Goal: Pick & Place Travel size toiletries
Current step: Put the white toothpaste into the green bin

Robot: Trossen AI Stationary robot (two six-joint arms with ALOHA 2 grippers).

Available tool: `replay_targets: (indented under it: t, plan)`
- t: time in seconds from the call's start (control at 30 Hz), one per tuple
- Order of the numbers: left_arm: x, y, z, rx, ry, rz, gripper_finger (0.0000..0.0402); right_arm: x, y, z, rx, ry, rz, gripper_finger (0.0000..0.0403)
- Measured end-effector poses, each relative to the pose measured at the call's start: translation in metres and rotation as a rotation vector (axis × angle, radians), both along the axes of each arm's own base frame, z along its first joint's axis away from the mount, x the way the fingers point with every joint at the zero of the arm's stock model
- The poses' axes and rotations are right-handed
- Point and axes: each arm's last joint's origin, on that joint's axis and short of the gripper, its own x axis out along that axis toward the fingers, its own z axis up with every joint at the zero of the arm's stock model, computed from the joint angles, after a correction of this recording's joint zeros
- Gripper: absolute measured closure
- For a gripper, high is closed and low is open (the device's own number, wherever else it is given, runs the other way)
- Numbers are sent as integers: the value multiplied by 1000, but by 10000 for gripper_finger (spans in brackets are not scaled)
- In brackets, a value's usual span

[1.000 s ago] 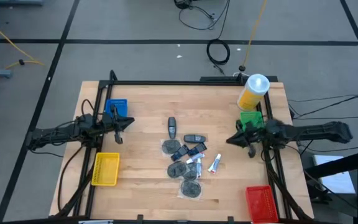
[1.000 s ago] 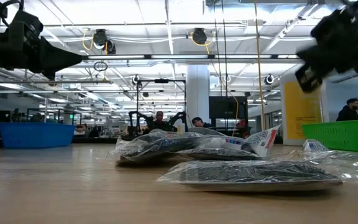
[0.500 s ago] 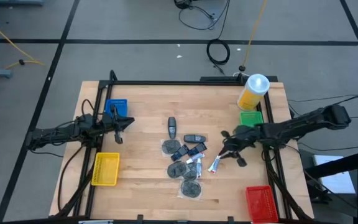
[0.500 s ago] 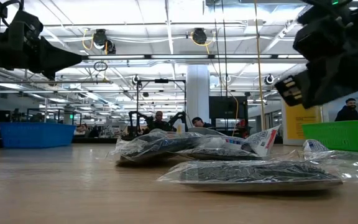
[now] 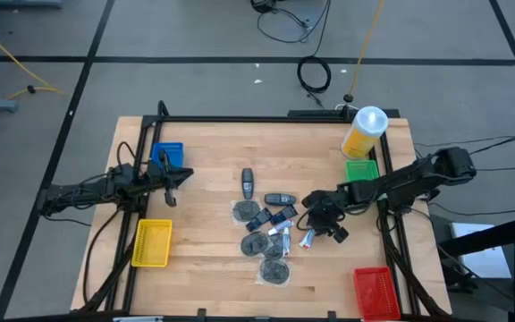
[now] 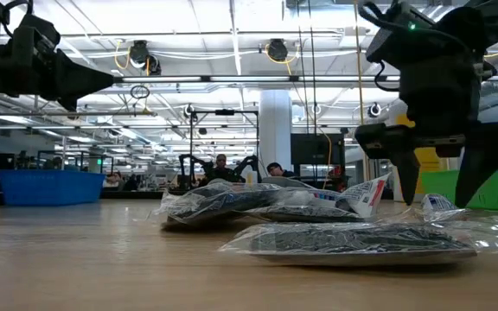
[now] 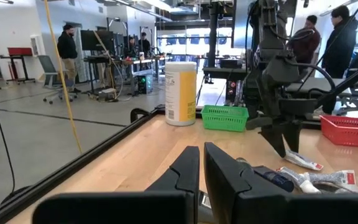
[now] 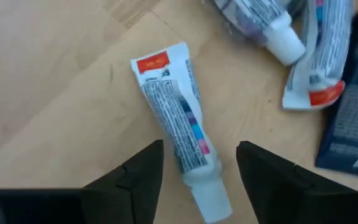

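Wooden table (image 5: 204, 268); white tube (image 8: 178, 130) between parted right jaws, cap in view.

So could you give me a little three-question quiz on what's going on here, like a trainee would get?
1. True or false: the right gripper has its fingers open above a white tube.
2. Which bin is nearest the left gripper? A) blue bin B) red bin C) green bin
3. Fill in: the white tube lies flat on the ____.

Key: 1 true; 2 A; 3 table.
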Motion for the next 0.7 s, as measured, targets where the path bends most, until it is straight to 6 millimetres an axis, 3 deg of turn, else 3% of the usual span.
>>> replay_targets:
  t: [0.13,0.3,0.5,0.7]
  plan:
    - [0,0,0,8,2,1,376,3,8,-6,-24,-33,62,241]
    - [0,0,0,9,4,1,376,3,16,-8,31,-3,-18,307]
    - [0,0,0,38,10,5,376,0,20,0,97,52,-388,387]
    - [0,0,2,32,-10,5,376,-24,16,32,252,86,-866,385]
